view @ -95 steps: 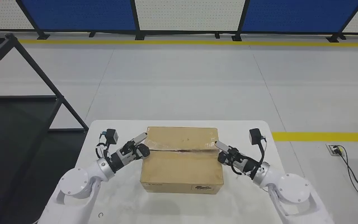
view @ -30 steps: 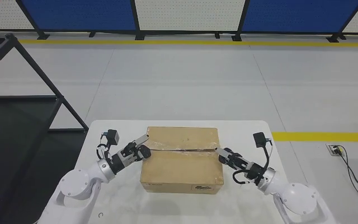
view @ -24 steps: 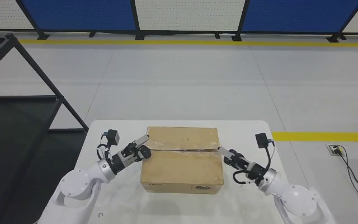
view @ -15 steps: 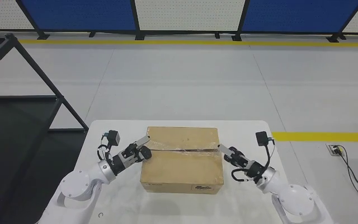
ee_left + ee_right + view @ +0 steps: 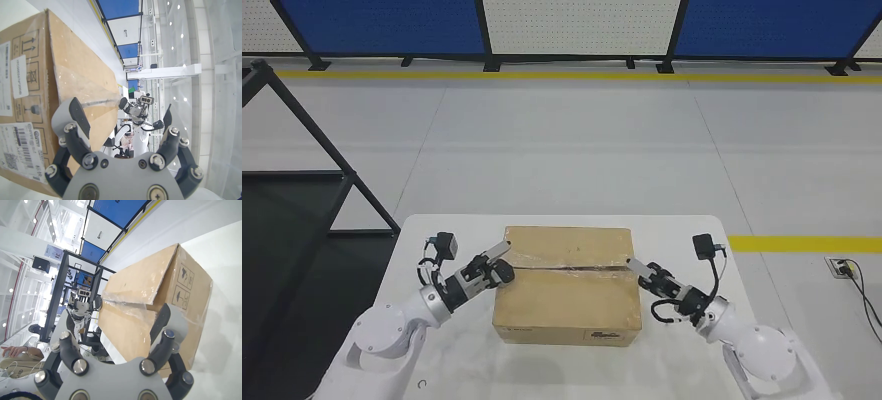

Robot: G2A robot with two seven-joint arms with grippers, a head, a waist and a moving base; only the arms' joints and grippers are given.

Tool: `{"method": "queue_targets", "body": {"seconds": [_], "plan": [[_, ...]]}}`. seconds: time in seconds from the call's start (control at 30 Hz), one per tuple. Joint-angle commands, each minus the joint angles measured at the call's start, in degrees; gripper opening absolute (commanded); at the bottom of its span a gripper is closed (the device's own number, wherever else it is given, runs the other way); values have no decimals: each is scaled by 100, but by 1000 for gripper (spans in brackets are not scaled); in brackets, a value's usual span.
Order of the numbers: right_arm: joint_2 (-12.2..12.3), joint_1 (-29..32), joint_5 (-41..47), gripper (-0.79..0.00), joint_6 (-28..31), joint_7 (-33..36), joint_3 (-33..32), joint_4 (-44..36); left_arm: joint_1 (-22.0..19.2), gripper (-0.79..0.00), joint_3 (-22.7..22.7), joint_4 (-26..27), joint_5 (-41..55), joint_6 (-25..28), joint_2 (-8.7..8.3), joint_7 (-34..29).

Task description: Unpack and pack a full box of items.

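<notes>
Right gripper [image 5: 635,270] edged back in to the right end of the box [image 5: 564,305], low in frame, jaws spread; left gripper [image 5: 498,268] held at the left end, also spread

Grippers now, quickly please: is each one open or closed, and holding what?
Left gripper: open, at the box, holding nothing.
Right gripper: open, at the box, holding nothing.
</notes>
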State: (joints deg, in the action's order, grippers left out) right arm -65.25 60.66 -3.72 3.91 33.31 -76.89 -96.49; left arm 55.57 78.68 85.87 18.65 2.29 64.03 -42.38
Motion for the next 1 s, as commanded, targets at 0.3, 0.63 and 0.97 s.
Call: {"method": "queue_targets", "body": {"seconds": [0.3,0.63,0.97], "plan": [[-10,-25,209,0,148,-6,-8,37,112,0,110,178,91,51,-23,33],[3,389,126,0,641,-538,-235,-274,138,0,107,243,93,55,-32,49],[21,222,144,0,198,143,-90,-74,87,0,65,217,70,6,-34,66]]}}
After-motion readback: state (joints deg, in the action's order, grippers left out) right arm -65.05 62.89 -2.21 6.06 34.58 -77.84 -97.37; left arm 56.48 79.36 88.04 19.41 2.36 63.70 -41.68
